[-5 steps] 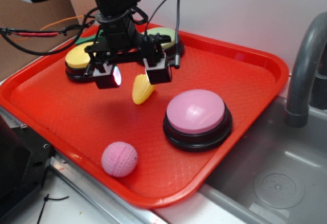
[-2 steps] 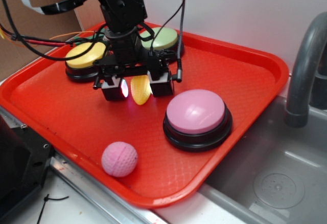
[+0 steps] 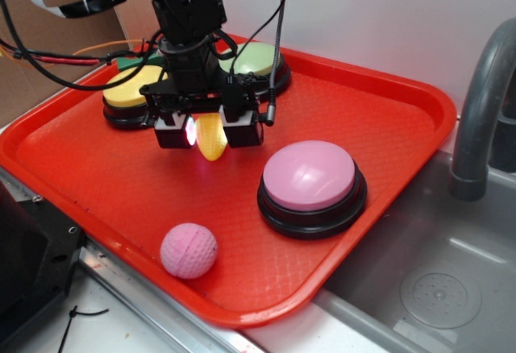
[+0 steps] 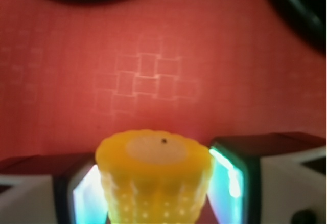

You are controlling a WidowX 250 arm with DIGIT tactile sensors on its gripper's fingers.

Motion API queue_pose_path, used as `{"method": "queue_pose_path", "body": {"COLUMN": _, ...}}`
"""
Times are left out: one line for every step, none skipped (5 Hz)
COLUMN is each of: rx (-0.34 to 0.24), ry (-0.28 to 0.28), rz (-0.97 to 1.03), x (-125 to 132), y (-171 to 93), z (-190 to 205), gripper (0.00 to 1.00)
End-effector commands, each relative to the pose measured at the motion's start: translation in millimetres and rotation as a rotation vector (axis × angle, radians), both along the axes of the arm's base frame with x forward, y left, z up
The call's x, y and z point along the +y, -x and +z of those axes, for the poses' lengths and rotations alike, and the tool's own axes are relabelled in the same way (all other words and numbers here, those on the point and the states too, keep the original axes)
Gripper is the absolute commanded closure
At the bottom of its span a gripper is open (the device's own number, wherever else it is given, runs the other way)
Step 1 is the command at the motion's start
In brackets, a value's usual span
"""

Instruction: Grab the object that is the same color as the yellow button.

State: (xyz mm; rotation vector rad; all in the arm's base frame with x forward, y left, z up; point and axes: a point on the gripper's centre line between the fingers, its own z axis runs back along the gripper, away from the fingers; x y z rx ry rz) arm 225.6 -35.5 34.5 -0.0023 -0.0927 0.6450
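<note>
The object, a small yellow corn cob (image 3: pixel 211 138), stands on end over the red tray (image 3: pixel 387 103), between the two fingers of my gripper (image 3: pixel 207 131). The gripper is shut on it. In the wrist view both lit pads press against the sides of the cob (image 4: pixel 156 175), with my gripper (image 4: pixel 157 191) around it and the cob's flat pale end facing the camera. The yellow button (image 3: pixel 129 89) sits on its black base at the tray's back left, just behind and left of the gripper, partly hidden by the arm.
A green-topped button (image 3: pixel 258 59) stands at the back of the tray and a large pink button (image 3: pixel 310 176) to the gripper's right. A pink dimpled ball (image 3: pixel 189 250) lies near the front rim. A grey sink (image 3: pixel 439 284) and faucet (image 3: pixel 484 95) are to the right.
The gripper came down over the corn cob with its fingers wide apart, then closed on it. Gripper and cob have shifted slightly left and toward the back.
</note>
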Motion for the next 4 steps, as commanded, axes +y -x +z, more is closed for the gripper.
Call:
{"method": "queue_pose_path", "body": {"rx": -0.069, "ry": -0.05, "rz": -0.474, "x": 6.4, "y": -11.0, "z": 110.2, "gripper": 1.0}}
{"method": "queue_pose_path", "body": {"rx": -0.074, "ry": 0.005, "rz": -0.54, "x": 11.0, "y": -6.4, "z": 145.8, "gripper": 1.0}}
{"method": "queue_pose_path", "body": {"rx": -0.119, "ry": 0.02, "rz": -0.53, "x": 17.4, "y": 2.7, "z": 167.1, "gripper": 1.0}}
{"method": "queue_pose_path", "body": {"rx": -0.113, "ry": 0.008, "rz": -0.537, "x": 18.3, "y": 3.5, "z": 163.1, "gripper": 1.0}}
